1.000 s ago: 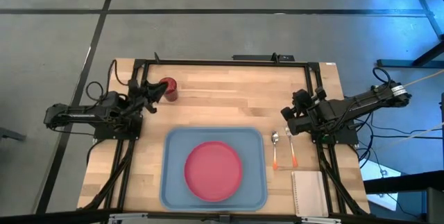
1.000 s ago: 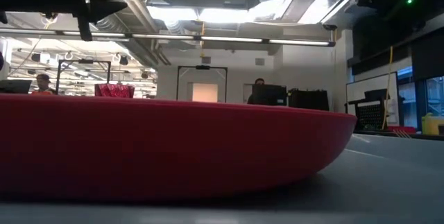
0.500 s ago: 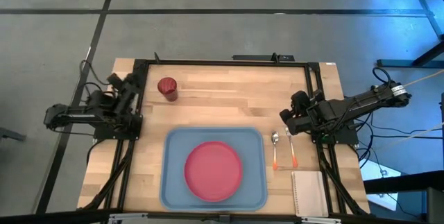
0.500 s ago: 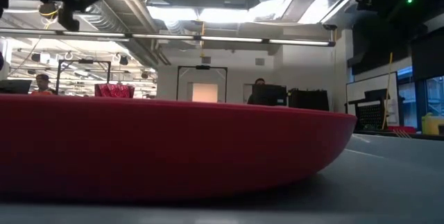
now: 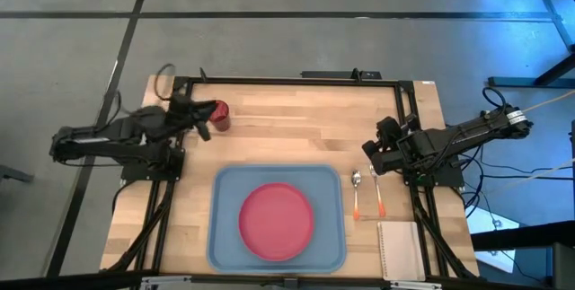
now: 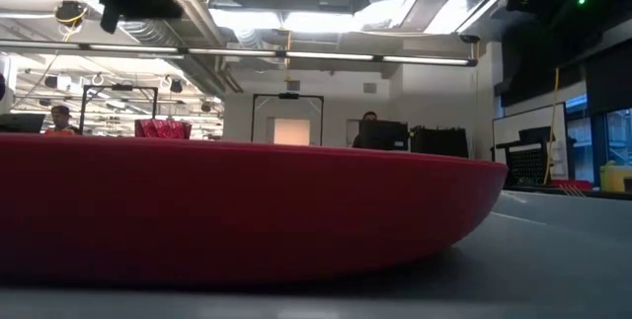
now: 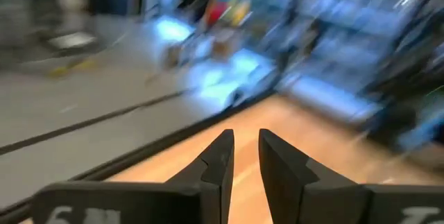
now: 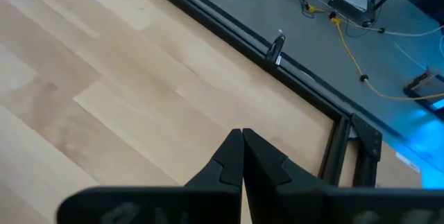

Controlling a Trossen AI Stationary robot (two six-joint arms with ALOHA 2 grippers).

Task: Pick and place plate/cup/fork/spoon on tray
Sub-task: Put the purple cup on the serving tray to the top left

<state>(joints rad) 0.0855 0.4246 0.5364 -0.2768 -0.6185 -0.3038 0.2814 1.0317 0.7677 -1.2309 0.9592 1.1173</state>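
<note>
The left claw (image 5: 199,121), fingers narrowly spread, has swung back beside the small dark red plastic cup (image 5: 218,115); it is still too high to grasp. The right claw (image 5: 370,150) waits pressed together.

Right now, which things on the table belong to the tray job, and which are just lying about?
For the job:
- plate, already on the tray
- cup, by the left pincer
- spoon and fork, beside the tray

Lying about:
- white notepad, at the table's near right corner
</note>
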